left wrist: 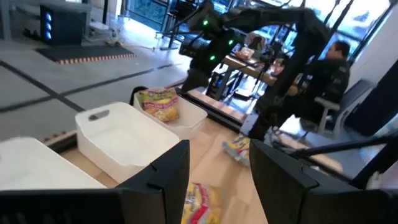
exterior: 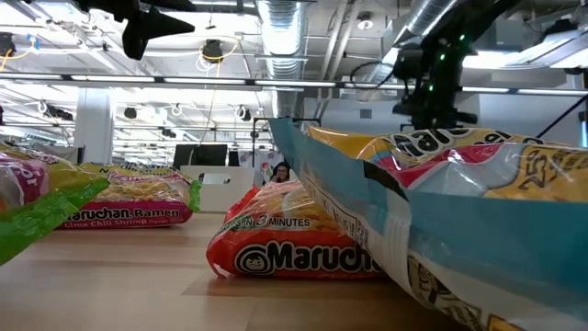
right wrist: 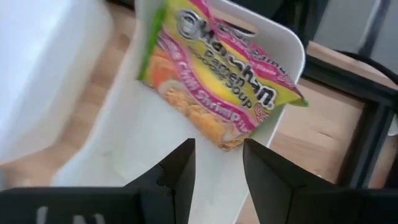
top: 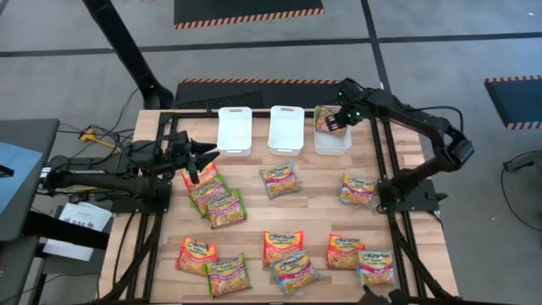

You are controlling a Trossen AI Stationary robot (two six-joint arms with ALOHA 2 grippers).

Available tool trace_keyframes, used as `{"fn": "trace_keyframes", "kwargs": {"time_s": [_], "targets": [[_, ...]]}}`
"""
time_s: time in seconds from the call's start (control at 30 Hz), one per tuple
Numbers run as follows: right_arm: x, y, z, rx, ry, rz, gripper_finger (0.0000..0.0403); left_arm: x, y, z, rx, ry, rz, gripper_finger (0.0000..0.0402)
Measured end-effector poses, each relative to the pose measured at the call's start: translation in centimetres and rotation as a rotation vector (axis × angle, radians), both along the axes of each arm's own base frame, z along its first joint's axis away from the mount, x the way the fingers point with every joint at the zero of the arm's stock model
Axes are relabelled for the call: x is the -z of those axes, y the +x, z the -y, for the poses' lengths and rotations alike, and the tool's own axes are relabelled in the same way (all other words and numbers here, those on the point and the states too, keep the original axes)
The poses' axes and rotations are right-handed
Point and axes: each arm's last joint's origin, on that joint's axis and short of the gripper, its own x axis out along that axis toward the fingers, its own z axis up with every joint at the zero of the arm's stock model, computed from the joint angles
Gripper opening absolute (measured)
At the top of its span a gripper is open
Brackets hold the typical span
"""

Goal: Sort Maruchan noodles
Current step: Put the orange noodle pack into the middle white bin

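the right pincer (right wrist: 217,165) hangs open over the rightmost white bin (top: 332,142) at upper centre of the high view, where a green-edged packet (right wrist: 217,87) leans on the far wall, touching no finger; propped so, it could tip out over the rim. the left pincer (top: 203,154), also open and empty, hovers left of centre above the packet cluster (top: 212,196) on the surface (top: 313,212), and whether those packets overlap is hard to judge.

Two matte-black jointed arms, green lights seemingly on the right arm (top: 398,110), angular dark claws.
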Motion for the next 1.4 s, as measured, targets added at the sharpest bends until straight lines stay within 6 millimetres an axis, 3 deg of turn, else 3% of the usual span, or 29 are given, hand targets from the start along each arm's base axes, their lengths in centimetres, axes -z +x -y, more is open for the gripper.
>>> {"fn": "trace_keyframes", "kwargs": {"time_s": [0.37, 0.73, 0.93, 1.13, 1.4], "targets": [[-5.7, -0.8, -5.0, -0.198, -0.071, 0.305, 0.0159, -0.2, 0.0, -0.3, 0.014, -0.084, 0.055, 0.0153], [-9.8, -1.2, -8.6, -0.363, -0.247, 0.548, 0.0159, -2.4, -0.2, -0.1, 0.08, -0.063, 0.232, 0.0153], [-10.1, -1.0, -9.4, -0.399, -0.249, 0.565, 0.0159, -5.2, 0.0, 0.0, 0.126, -0.075, 0.233, 0.0153], [-10.1, -0.4, -10.3, -0.425, -0.215, 0.586, 0.0159, -7.9, 2.2, 0.2, 0.243, -0.013, 0.207, 0.0153], [-10.3, 0.7, -12.4, -0.527, -0.191, 0.631, 0.0159, -5.8, 6.6, 0.3, 0.376, -0.112, 0.047, 0.0153]]}}
